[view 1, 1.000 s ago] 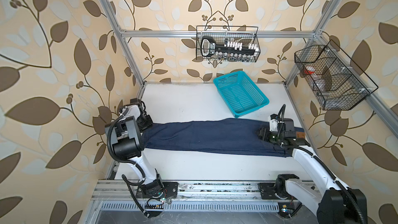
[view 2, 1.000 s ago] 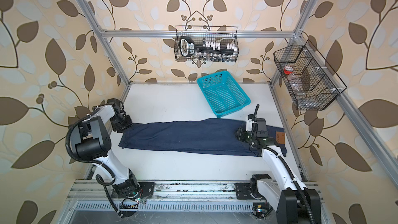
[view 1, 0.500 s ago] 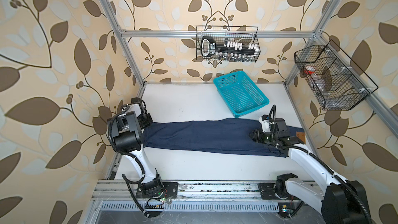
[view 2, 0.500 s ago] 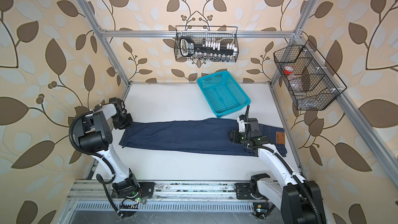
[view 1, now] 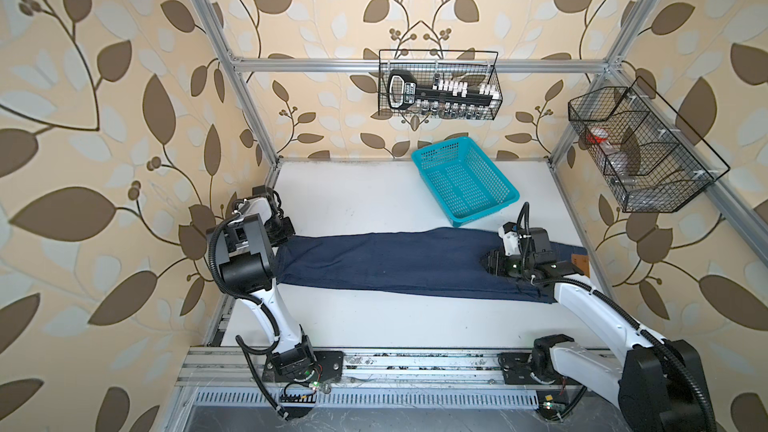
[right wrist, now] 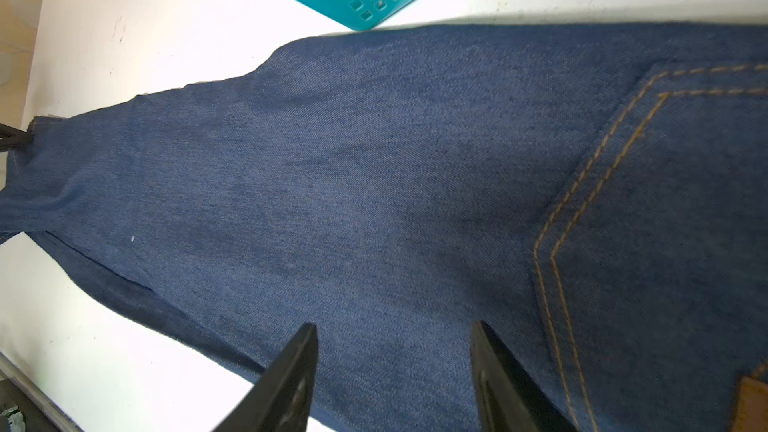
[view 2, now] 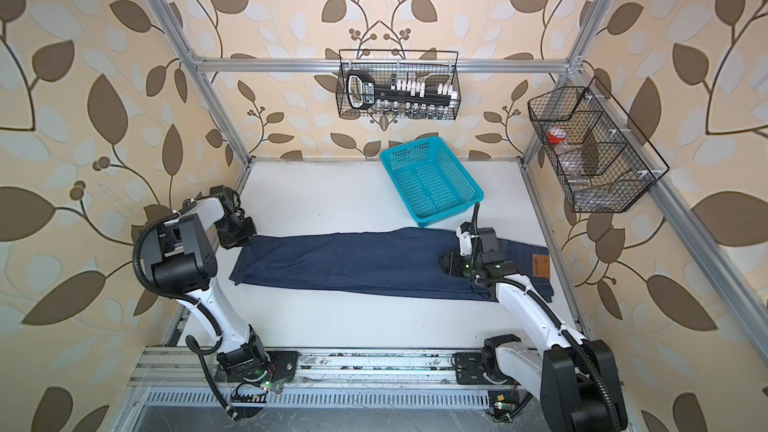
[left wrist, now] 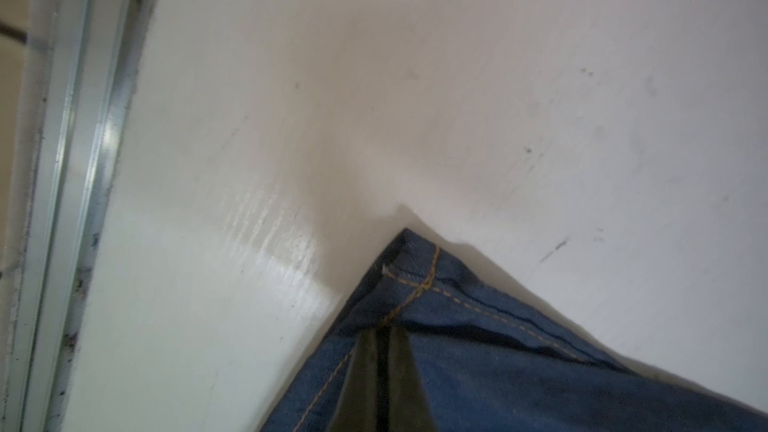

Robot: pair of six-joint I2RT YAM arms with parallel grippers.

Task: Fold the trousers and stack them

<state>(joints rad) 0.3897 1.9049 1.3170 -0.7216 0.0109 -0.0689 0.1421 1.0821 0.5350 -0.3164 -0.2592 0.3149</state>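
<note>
Nearest, both arm bases sit on the aluminium rail at the front edge of the white worktop. Beyond a bare strip of worktop, the trousers, dark navy jeans, lie flat and stretched out from side to side. The leg hems are at the left and the waistband with its tan patch is at the right. The left fingers are closed together on the far hem corner, pinching the denim beside its orange stitching. The right fingers stand apart with nothing between them, over the denim just short of the stitched back pocket. I cannot tell whether they touch the cloth. Farther back, a turquoise perforated basket sits with its near corner right at the trousers' far edge. Two black wire baskets hang on the frame, one at the back and one on the right.
</note>
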